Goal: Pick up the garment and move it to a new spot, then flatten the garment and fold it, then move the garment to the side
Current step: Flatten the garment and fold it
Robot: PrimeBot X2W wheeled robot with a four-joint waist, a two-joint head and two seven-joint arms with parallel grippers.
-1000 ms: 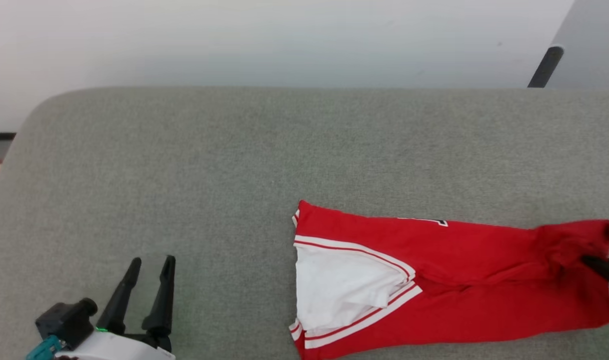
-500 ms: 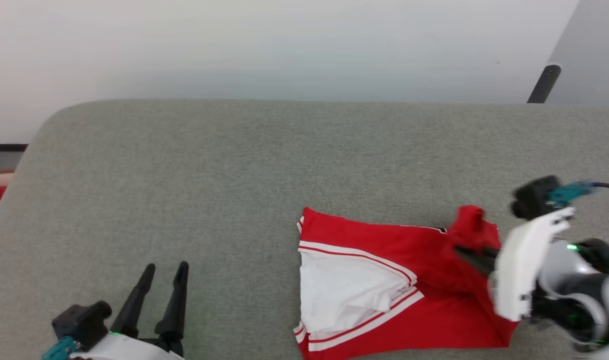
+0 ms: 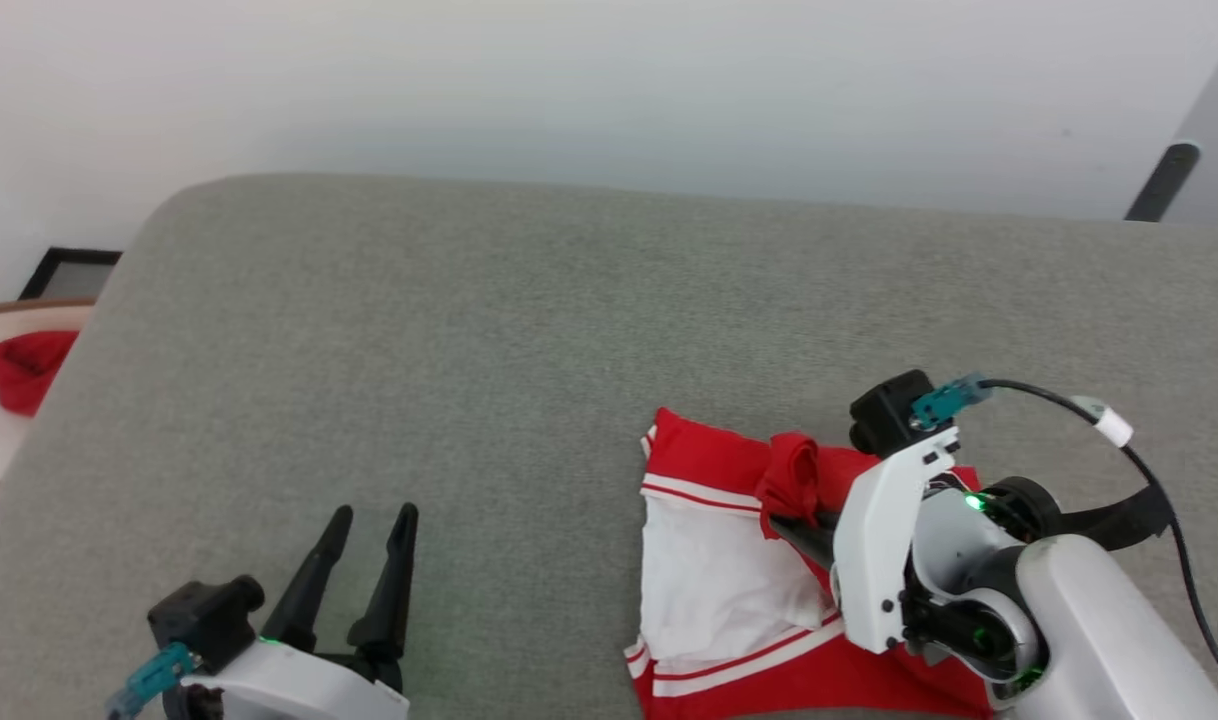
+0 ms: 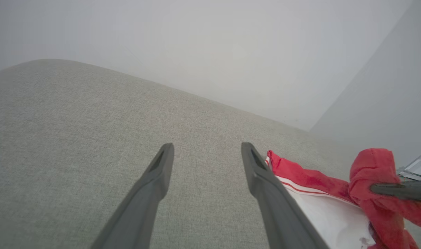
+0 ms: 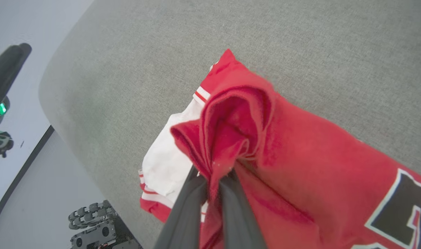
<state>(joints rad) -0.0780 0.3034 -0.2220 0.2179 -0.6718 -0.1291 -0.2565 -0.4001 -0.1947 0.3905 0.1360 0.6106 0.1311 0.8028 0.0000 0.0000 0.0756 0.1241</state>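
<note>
The garment (image 3: 714, 585), a red jersey with a white sleeve and striped trim, lies on the grey cushion at lower right. My right gripper (image 3: 781, 522) is shut on a bunched red fold of it, held up over the white sleeve. In the right wrist view the garment (image 5: 300, 152) shows part of a black white-outlined number, and my right gripper (image 5: 214, 174) pinches the fold between its tips. My left gripper (image 3: 374, 515) stands open and empty at lower left, apart from the cloth. In the left wrist view my left gripper (image 4: 207, 147) is open beside the garment (image 4: 307, 178).
The grey cushion (image 3: 469, 340) has a rounded left edge and a white wall behind it. A small red cloth (image 3: 24, 365) lies on a pale, brown-rimmed thing past the left edge. A dark pole (image 3: 1159, 182) leans at the back right. The robot's wheeled base (image 5: 96, 224) shows below the cushion edge.
My right gripper has carried the garment's right end leftward over the rest, so the cloth now lies doubled and shorter. The camera has shifted too. My left gripper stays open.
</note>
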